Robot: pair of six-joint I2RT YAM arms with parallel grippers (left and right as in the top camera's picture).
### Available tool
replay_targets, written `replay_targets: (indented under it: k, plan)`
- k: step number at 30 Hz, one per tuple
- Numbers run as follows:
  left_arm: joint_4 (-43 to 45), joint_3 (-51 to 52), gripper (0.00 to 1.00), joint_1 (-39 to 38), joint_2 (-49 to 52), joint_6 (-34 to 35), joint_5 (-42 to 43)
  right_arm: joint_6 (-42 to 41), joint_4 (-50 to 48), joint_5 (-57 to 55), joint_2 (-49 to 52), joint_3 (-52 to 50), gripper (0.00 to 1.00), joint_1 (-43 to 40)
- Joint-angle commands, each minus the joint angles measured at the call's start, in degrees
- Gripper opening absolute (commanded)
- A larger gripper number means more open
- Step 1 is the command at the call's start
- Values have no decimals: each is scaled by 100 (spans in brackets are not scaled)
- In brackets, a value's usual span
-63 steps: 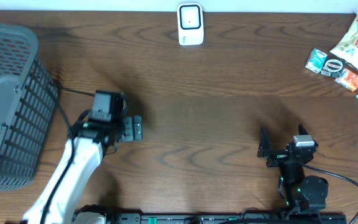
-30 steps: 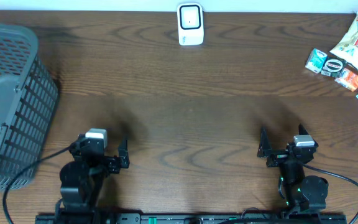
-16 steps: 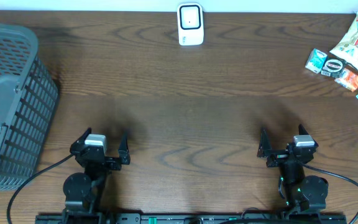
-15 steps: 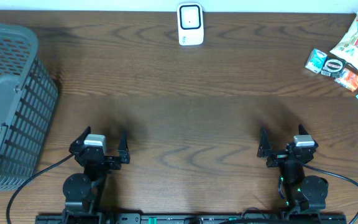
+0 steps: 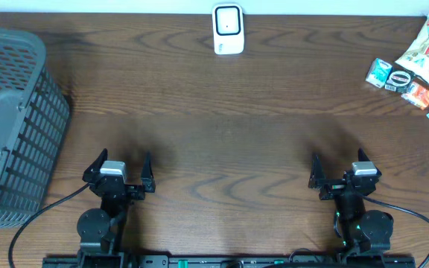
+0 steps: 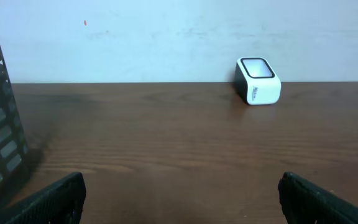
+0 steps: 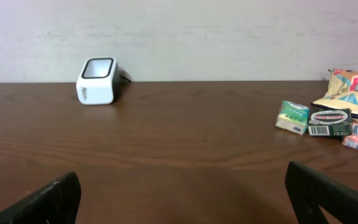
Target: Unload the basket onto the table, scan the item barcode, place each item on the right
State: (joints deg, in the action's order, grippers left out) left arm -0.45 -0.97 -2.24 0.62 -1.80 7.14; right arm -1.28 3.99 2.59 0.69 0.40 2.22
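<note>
The broad middle of the table [image 5: 229,141] lies bare from the near edge, where the left gripper [image 5: 121,164] and the right gripper [image 5: 339,167] sit, right up to the far edge. A tall grey mesh basket [image 5: 10,119] takes up most of the left edge. A small white scanner [image 5: 228,28] stands at the middle of the far edge. A cluster of snack packets [image 5: 412,63] crowds the far right corner, well apart from the scanner, with bare wood between.
</note>
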Motion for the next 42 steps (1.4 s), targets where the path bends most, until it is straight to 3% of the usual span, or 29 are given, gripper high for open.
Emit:
replay_targets:
  k: [1,42]
  plan:
    - [-192,74,98,35,-55,-76,-28,-81,26,-55,-37,-9,99,-31]
    - [-315,74,98,31,-46,11,-116,-81,26,-55,-37,-9,99,-31]
